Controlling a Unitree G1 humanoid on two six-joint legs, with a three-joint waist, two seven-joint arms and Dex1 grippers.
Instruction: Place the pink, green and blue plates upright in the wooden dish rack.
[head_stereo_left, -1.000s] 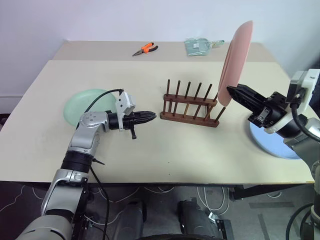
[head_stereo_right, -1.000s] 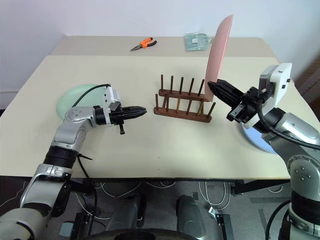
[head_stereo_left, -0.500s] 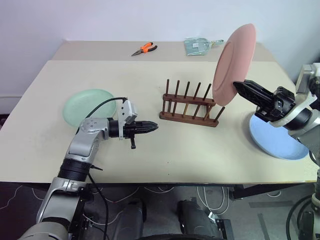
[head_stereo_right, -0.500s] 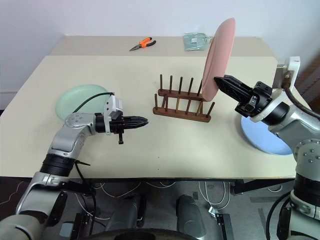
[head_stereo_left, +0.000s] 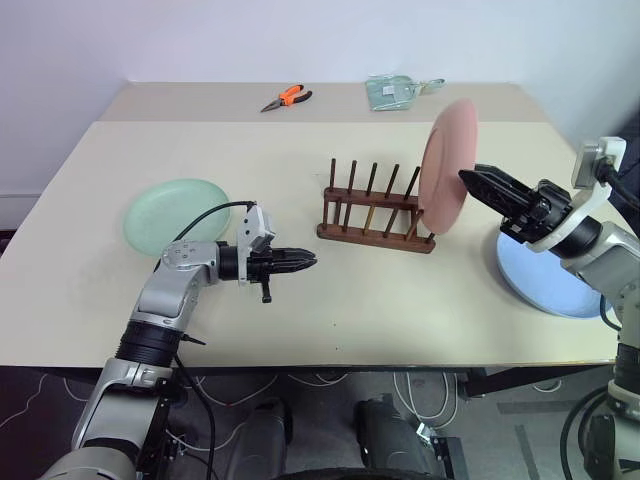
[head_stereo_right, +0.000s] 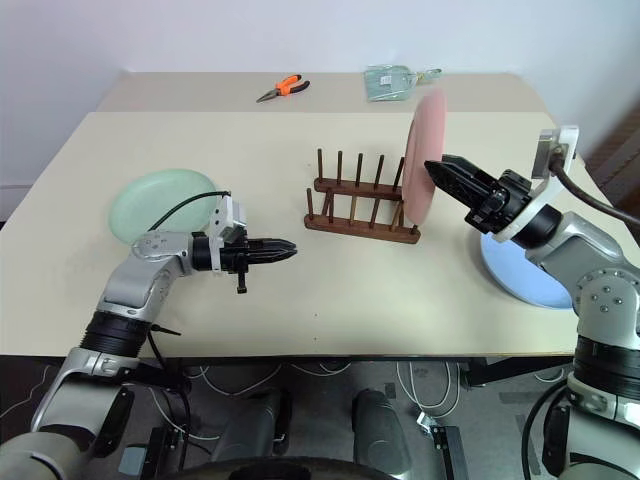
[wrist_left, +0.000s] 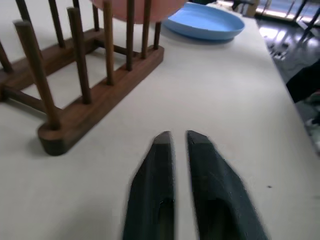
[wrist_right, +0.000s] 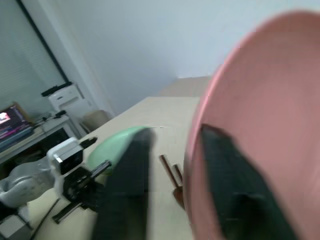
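The rack (head_stereo_left: 378, 210) stands near the middle of the table (head_stereo_left: 300, 150), its two rails lying left to right with a row of thin pegs on each. The pink plate (head_stereo_left: 446, 166) stands on edge at the rack's right end, its lower rim down among the last pegs, leaning slightly to the right. The other slots hold nothing.

The green plate (head_stereo_left: 176, 213) lies flat on the table to the left, well apart from the rack. The blue plate (head_stereo_left: 545, 277) lies flat to the right, near the table's right edge. Orange-handled pliers (head_stereo_left: 286, 98) and a clear bag (head_stereo_left: 393, 91) lie on the far side.

The right gripper (head_stereo_left: 472, 180) reaches in from the right, pointing left at the pink plate's rim; in the right wrist view its fingers (wrist_right: 235, 185) are spread, one on each face of the plate's edge. Whether they press the plate I cannot tell.

The left gripper (head_stereo_left: 306, 260) points right, roughly level, low over the table just left of the rack and apart from it. Its fingers (wrist_left: 155, 185) stand slightly parted with a narrow gap, holding nothing.
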